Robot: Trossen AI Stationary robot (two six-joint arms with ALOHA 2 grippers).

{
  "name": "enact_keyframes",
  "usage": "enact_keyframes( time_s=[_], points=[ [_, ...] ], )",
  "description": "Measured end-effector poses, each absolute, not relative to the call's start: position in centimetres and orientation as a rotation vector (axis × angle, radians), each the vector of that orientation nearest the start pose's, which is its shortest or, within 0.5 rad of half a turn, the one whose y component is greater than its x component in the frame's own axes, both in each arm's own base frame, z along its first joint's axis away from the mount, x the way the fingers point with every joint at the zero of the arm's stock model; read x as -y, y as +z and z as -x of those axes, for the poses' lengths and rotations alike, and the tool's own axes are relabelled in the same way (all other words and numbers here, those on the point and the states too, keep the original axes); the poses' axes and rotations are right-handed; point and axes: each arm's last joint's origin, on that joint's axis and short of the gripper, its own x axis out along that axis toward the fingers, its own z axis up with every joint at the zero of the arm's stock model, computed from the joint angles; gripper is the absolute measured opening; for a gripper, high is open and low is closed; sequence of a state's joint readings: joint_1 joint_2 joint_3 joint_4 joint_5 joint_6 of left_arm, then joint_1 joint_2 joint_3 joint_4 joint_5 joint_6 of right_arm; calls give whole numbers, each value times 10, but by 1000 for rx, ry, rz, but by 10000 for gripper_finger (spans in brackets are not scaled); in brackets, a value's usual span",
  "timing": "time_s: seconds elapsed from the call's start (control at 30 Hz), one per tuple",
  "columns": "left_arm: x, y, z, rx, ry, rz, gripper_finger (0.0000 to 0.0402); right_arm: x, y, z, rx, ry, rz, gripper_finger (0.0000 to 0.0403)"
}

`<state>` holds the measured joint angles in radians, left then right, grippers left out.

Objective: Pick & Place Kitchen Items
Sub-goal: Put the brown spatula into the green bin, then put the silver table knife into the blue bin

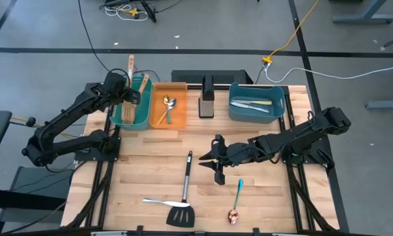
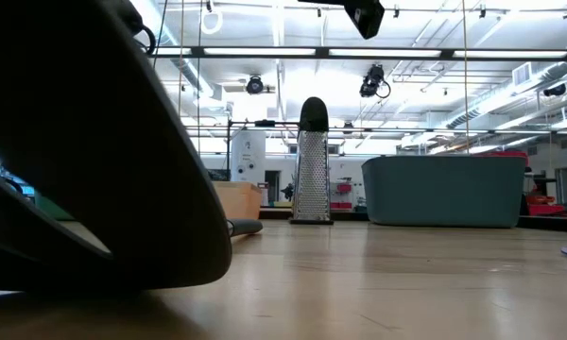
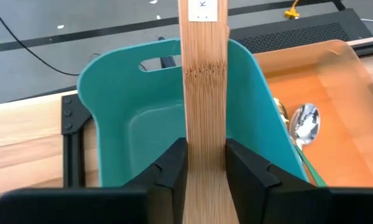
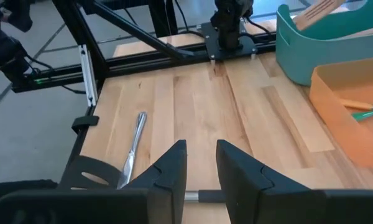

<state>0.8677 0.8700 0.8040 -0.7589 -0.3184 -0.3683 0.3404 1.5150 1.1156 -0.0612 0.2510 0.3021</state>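
You are losing most of the low view's left side behind a large dark shape sitting close to the lens. In the left wrist view, the wooden spatula is running off the picture's edge at both ends, hiding its blade. The black slotted turner is showing only partly in the right wrist view.

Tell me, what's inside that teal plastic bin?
Pale wooden spatulas stand in the teal plastic bin, one gripped by the left end effector. Much of the bin's floor is in view.
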Motion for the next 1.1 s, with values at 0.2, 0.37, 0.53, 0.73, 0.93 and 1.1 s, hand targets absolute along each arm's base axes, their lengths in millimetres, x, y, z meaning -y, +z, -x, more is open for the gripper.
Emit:
enact_keyframes(
  time_s=[0.2,0.37,0.53,0.73,0.93,1.1],
  points=[
    [-130,279,-98,-647,1253,531,164,-107,285,-323,-447,25,-168,98],
    [-129,278,-98,-672,1245,517,166,-107,285,-323,-447,25,-169,97],
    [-128,277,-98,-679,1235,522,158,-107,286,-324,-438,26,-172,98],
    [-124,277,-104,-689,1011,568,155,-107,286,-324,-438,27,-172,97],
    [-111,281,-111,-666,842,569,155,-107,286,-324,-438,27,-172,98],
    [-88,290,-113,-627,733,529,155,-107,286,-324,-438,26,-172,97]
  ],
)
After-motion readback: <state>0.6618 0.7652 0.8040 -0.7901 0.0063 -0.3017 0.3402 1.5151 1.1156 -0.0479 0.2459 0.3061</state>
